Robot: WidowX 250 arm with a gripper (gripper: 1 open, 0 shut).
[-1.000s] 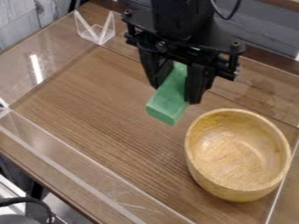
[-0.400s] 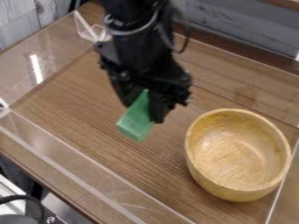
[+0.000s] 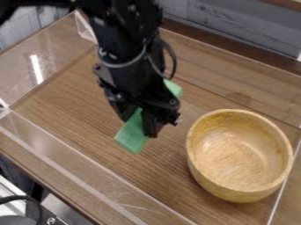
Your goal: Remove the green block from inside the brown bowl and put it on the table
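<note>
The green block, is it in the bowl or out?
Out. The green block hangs in the shut pincer above the table, left of the brown bowl, which looks empty.

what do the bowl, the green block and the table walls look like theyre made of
Brown bowl: looks like turned wood, light with a satin sheen; grain lines show inside.
Green block: matte, uniform colour, no grain; painted wood or plastic, hard to tell.
Table: wood-grain top, possibly laminate.
Walls: clear glossy acrylic-like sheet, seen through, with bright edge glints.
</note>
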